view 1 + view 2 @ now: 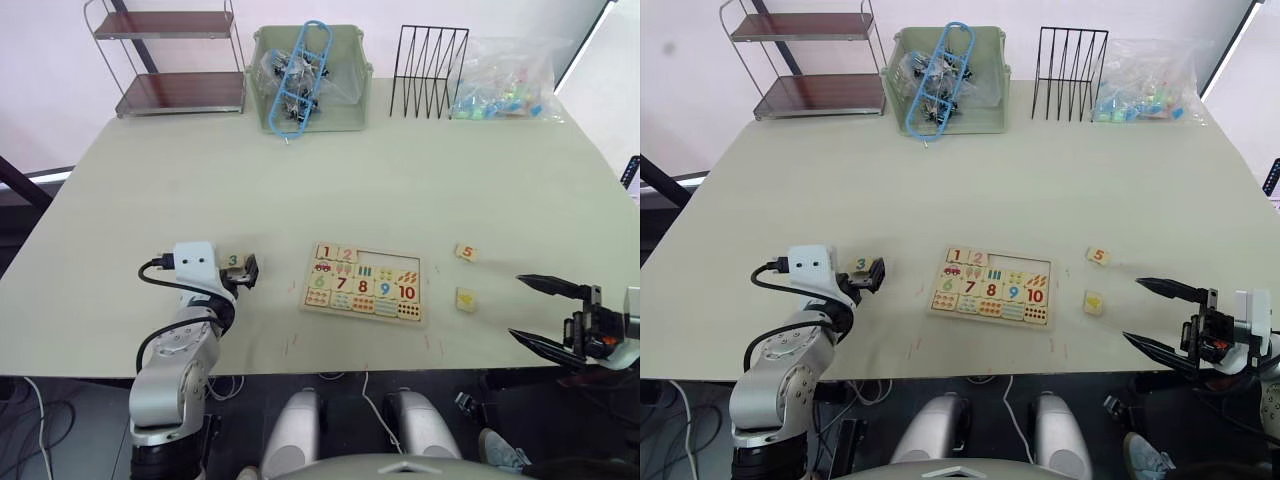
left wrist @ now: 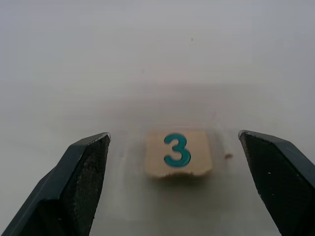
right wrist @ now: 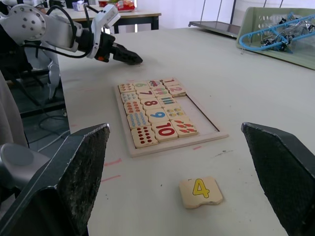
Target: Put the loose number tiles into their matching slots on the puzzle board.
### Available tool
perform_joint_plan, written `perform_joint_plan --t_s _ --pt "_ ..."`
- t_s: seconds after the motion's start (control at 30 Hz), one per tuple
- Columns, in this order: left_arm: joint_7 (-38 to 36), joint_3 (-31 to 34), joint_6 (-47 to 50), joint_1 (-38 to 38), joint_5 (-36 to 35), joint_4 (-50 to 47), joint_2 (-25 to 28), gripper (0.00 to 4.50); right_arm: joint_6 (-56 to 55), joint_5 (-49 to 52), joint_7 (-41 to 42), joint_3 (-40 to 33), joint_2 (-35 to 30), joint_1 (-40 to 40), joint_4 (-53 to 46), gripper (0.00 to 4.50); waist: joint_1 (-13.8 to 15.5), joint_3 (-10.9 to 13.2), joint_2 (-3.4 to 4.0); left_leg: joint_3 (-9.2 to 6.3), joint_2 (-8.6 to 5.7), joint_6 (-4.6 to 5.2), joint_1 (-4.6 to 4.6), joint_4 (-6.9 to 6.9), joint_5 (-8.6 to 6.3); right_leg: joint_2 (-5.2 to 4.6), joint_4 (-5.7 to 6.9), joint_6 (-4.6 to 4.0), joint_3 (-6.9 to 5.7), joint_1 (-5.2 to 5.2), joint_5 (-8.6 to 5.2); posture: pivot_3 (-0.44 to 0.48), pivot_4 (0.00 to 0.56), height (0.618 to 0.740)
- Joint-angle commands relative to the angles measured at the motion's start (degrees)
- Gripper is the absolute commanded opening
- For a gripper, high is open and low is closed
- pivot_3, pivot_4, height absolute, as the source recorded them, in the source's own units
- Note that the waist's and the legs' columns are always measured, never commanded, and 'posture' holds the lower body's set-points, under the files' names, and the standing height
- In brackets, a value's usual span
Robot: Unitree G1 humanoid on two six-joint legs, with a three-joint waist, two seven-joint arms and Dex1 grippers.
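We see the puzzle board flat mid-bench, pale wood w/ coloured numbers; 1 and 2 sit in the top row, rest of that row bare. 3 loose tiles: green 3 tile between our left gripper fingers, spread wide, not touching; 5 tile and yellow 4 tile right of board. Right gripper fingers also apart, holding nothing.

Yellow tile numeral too small to read (head views); bag contents indistinct
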Motion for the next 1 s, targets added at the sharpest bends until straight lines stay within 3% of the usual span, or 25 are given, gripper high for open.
perform_joint_plan --t_s 0.03,0.4,0.57,0.67,0.73,1.0 --pt "1.0 -0.9 -0.2 -1.0 1.5 0.3 -0.3 4.43 0.0 0.4 -0.1 -1.4 -0.8 -0.3 -1.7 4.5 0.0 0.0 0.0 -0.01 -0.02 0.0 0.0 0.0 0.0 0.0 0.0 0.0 -0.01 0.0 0.0 0.0 0.15 0.74" --pt "2.3 -1.0 1.7 -1.2 2.9 2.0 -2.2 4.43 0.1 0.2 -0.8 -1.5 -0.9 -0.8 -2.0 4.5 0.0 0.0 0.01 -0.02 -0.02 0.0 0.0 0.0 0.0 0.0 0.0 0.0 -0.01 0.0 0.0 0.0 0.15 0.74" --pt "2.2 -1.3 1.5 -0.6 2.9 2.0 -2.7 2.94 0.2 0.4 -1.0 -1.6 -0.9 -0.8 -2.0 4.5 0.0 0.0 0.02 -0.01 -0.02 0.0 0.01 0.0 0.0 0.0 0.01 0.0 0.0 0.01 0.0 0.0 0.15 0.74" --pt "2.0 -1.4 1.5 -0.3 2.8 1.9 -2.9 2.39 0.6 0.5 -1.6 -1.5 -1.0 -0.8 -2.8 4.5 0.0 0.0 0.04 -0.02 -0.02 0.0 0.01 0.0 0.0 0.0 0.01 0.0 -0.01 0.01 0.0 0.0 0.15 0.74" --pt "1.9 -1.3 1.5 -0.3 2.8 1.8 -2.9 1.54 0.9 0.5 -2.0 -1.4 -1.0 -0.8 -3.3 4.5 0.0 0.0 0.04 -0.02 -0.02 0.0 0.01 0.0 0.0 0.0 0.01 0.0 -0.01 0.01 0.0 0.0 0.15 0.74" --pt "-1.0 -2.8 6.1 4.6 0.8 -6.5 -2.1 1.54 1.0 0.3 -2.9 -1.0 -0.6 -0.9 -3.9 4.5 -0.1 0.0 0.05 0.0 -0.01 0.0 0.01 0.0 0.0 -0.01 -0.01 0.0 0.01 0.01 -0.01 0.0 0.15 0.74"
